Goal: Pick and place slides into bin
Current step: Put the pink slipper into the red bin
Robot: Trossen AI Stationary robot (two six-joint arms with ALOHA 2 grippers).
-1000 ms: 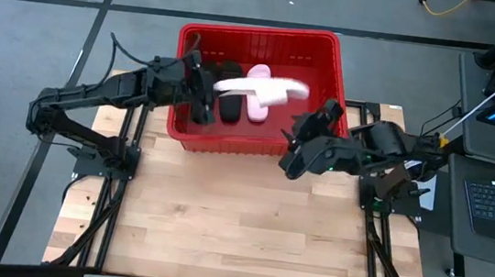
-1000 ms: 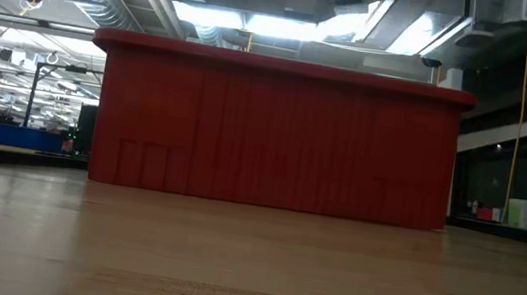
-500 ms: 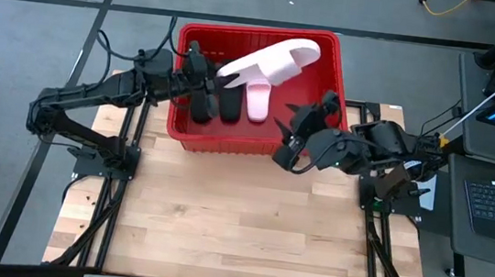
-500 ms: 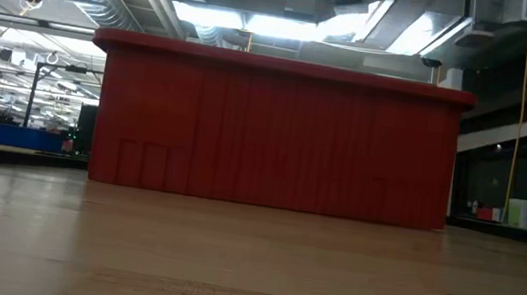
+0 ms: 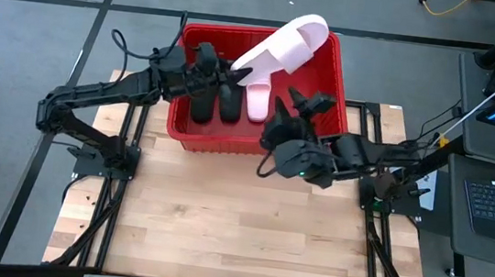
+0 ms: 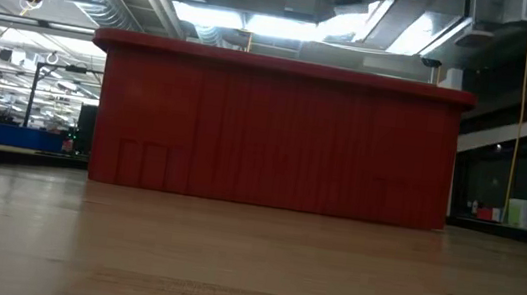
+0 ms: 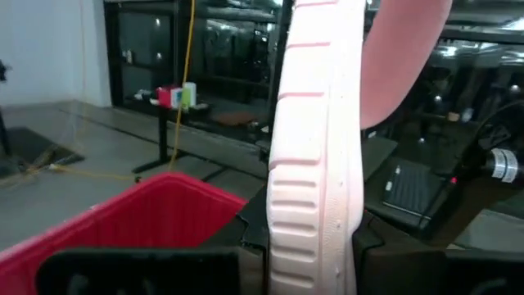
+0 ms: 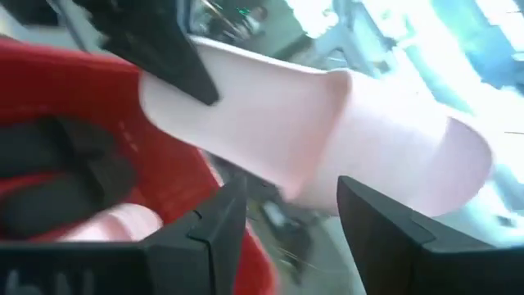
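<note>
Over the red bin (image 5: 338,70), at its left rim, you see the left hand (image 5: 227,70) gripping a pale pink slide (image 5: 285,48) by its heel end, fingers closed on it. That slide is raised above the bin, tilted, with its toe toward the bin's far right corner. On the bin floor lie two black slides (image 5: 216,103) side by side and a second pink slide (image 5: 258,101) just to their right. At the bin's front right corner you see the right hand (image 5: 304,108), fingers partly open with nothing between them, aimed toward the raised slide. The bin sits at the far edge of the wooden counter (image 5: 239,221). From the low view you see only the bin's ribbed front wall (image 6: 275,134)
</note>
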